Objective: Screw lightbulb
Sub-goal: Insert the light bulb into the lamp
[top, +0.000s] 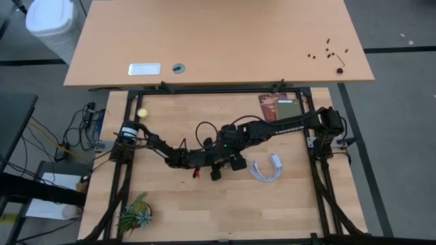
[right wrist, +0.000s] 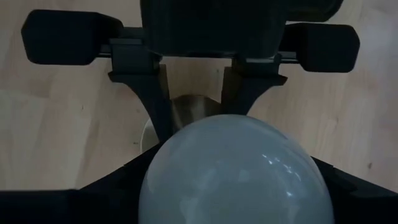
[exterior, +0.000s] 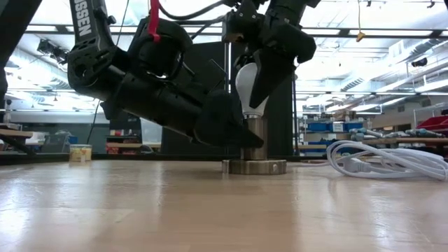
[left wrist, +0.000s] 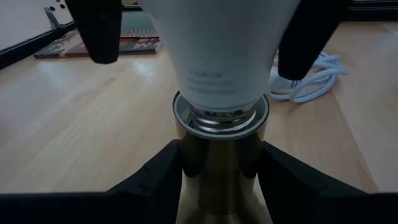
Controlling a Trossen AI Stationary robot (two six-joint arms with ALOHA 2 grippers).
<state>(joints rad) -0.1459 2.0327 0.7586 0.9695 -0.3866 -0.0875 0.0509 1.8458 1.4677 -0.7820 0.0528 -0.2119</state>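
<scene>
The white lightbulb (exterior: 245, 85) stands upright with its screw base in the metal socket (exterior: 253, 143), which rests by its round flat base (exterior: 254, 166) on the table. The bulb also shows in the left wrist view (left wrist: 221, 56) and the right wrist view (right wrist: 233, 177). My left gripper (exterior: 238, 134) reaches in level from the table's left and is shut on the socket's cylinder. My right gripper (exterior: 269, 73) comes from above and is shut on the bulb. In the high view both grippers (top: 218, 160) meet at mid-table and hide bulb and socket. My left gripper pinches the socket's metal cylinder (left wrist: 221, 168) between its two fingers (left wrist: 155, 177), just below the rim. The fingers lie level, coming from the table's left. The socket stands upright on its base on the table. My right gripper holds the bulb's round glass (right wrist: 233, 177) between its two fingers (right wrist: 348, 186), one on each side, pointing down from above. The fingertips (left wrist: 308, 37) reach down past the bulb's widest part. The bulb stands upright, its base in the socket's mouth (left wrist: 221, 115).
A coiled white cord with plug (top: 267, 167) lies just right of the socket, and shows in the low view (exterior: 385, 157). A book (top: 279, 107) lies at the far right. A small yellow thing (top: 143, 113) sits far left and a plant (top: 134, 214) near left.
</scene>
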